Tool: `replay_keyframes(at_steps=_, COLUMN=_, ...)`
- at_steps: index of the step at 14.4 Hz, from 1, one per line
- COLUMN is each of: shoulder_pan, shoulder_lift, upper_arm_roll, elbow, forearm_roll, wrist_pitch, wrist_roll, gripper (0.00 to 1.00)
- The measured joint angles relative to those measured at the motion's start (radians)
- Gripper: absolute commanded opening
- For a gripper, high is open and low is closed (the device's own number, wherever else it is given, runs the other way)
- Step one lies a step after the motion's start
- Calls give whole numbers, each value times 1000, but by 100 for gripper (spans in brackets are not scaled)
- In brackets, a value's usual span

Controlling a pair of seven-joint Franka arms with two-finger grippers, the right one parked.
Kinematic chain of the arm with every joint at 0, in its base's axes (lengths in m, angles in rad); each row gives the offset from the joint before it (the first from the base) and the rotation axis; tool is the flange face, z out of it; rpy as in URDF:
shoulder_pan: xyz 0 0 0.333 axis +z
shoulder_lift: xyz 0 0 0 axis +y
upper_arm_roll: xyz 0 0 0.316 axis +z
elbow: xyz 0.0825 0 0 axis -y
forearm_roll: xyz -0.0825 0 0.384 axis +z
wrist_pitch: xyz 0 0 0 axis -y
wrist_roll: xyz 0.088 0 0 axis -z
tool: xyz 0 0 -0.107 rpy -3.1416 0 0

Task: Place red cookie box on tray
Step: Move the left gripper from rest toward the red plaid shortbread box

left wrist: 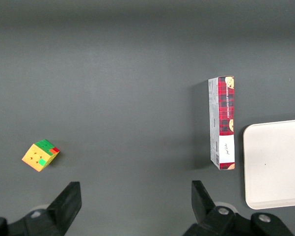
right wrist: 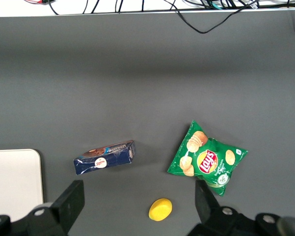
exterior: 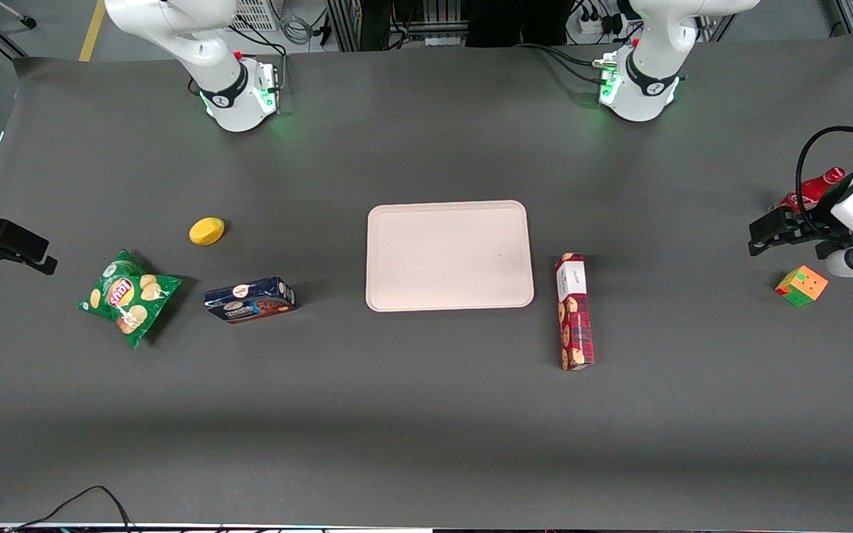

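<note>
The red cookie box (exterior: 574,311) is a long narrow red plaid carton with a white label end. It lies flat on the table beside the tray's short edge, toward the working arm's end. It also shows in the left wrist view (left wrist: 222,123). The tray (exterior: 449,255) is pale beige, flat and bare, and lies mid-table; its corner shows in the left wrist view (left wrist: 275,164). My left gripper (exterior: 756,235) hovers at the working arm's end of the table, well apart from the box. In the left wrist view the gripper (left wrist: 135,186) is open with only bare table between its fingers.
A colourful puzzle cube (exterior: 801,285) lies just nearer the front camera than the gripper, and a red bottle (exterior: 815,186) lies close by it. Toward the parked arm's end lie a dark blue cookie box (exterior: 249,300), a green chips bag (exterior: 129,296) and a yellow object (exterior: 206,231).
</note>
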Motion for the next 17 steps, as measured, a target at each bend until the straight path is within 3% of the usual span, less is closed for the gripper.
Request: replay_keyframes(at_steps=17, shoulder_pan=-8, shoulder_lift=5, upper_arm_roll=-22, elbow=3, forearm_roll=-3, wrist_pitch=-2, wrist_roll=-1, gripper=100)
